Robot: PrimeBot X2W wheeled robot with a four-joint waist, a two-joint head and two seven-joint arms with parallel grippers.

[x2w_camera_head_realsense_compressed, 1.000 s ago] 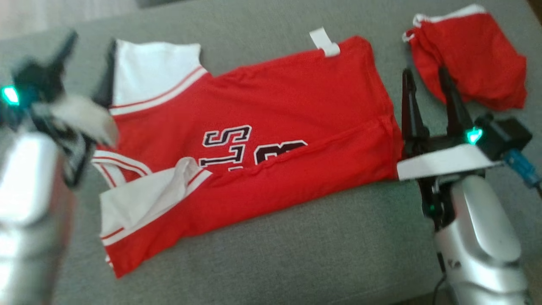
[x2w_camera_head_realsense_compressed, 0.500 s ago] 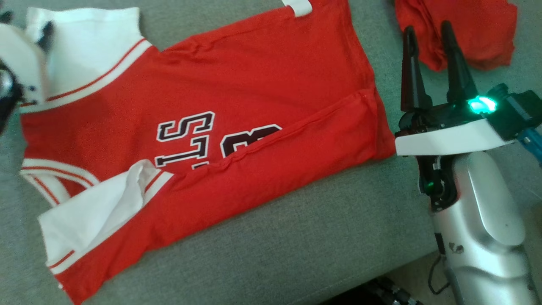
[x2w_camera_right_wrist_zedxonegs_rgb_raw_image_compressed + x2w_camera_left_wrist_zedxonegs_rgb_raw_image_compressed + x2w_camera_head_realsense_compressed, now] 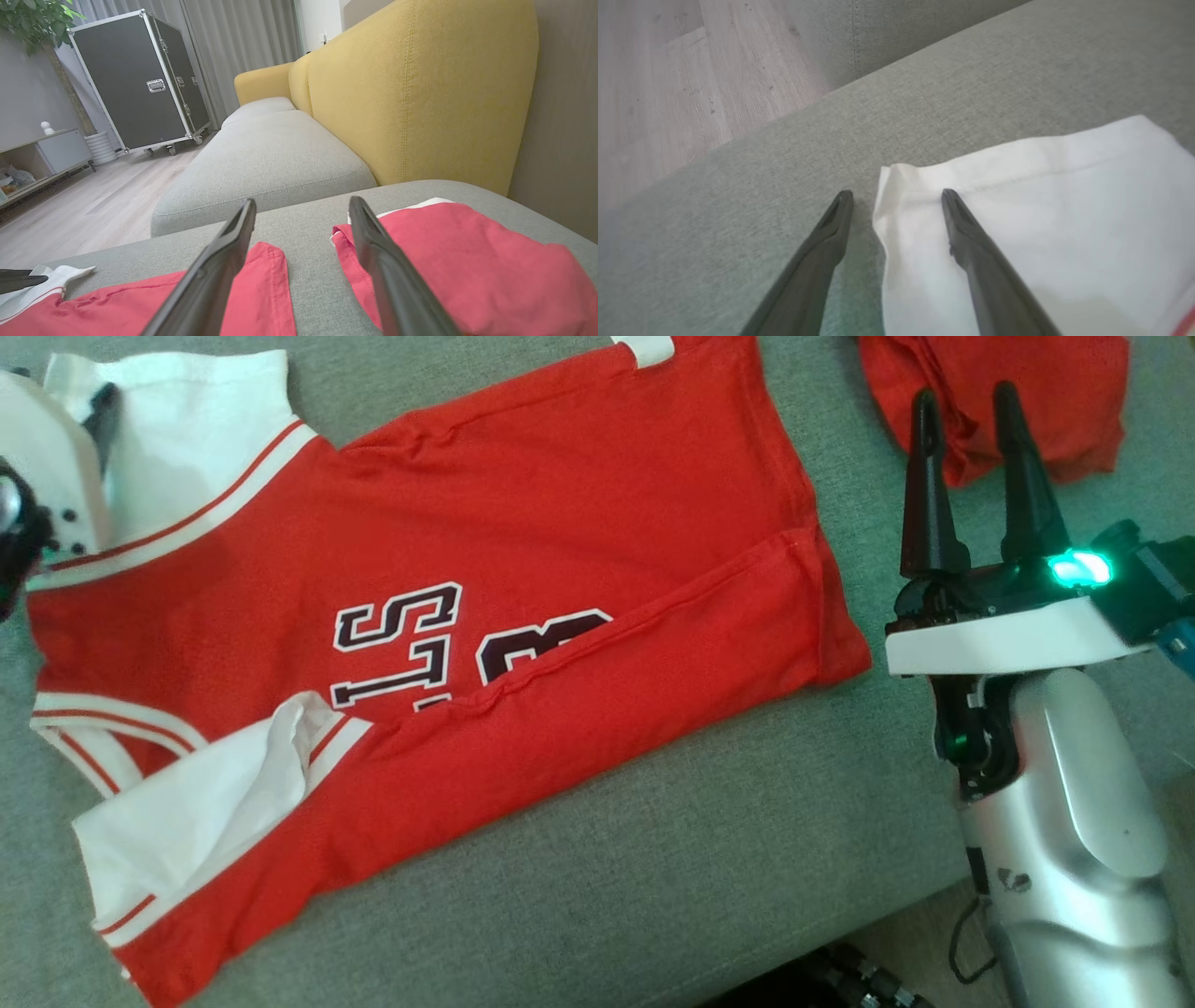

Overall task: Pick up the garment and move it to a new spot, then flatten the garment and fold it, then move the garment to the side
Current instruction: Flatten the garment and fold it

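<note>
The red jersey (image 3: 560, 523) is lying flat on the grey sofa cushion (image 3: 653, 859), its near edge folded over. Dark block lettering (image 3: 439, 644) with white outlines is showing sideways: an "S", an "L" and part of a "B"; the fold is covering the rest.

The left gripper (image 3: 896, 198) is holding its fingers wide and empty, straddling the corner of the white sleeve (image 3: 1041, 210). Whether they are touching it I cannot tell. That wrist view is also showing wood floor (image 3: 668, 70).

The right gripper (image 3: 966, 401) is hovering with fingers wide and empty between the jersey's hem and a second red garment (image 3: 1074, 401). Its wrist view is adding a yellow backrest (image 3: 420, 93) and a black flight case (image 3: 135, 79).
</note>
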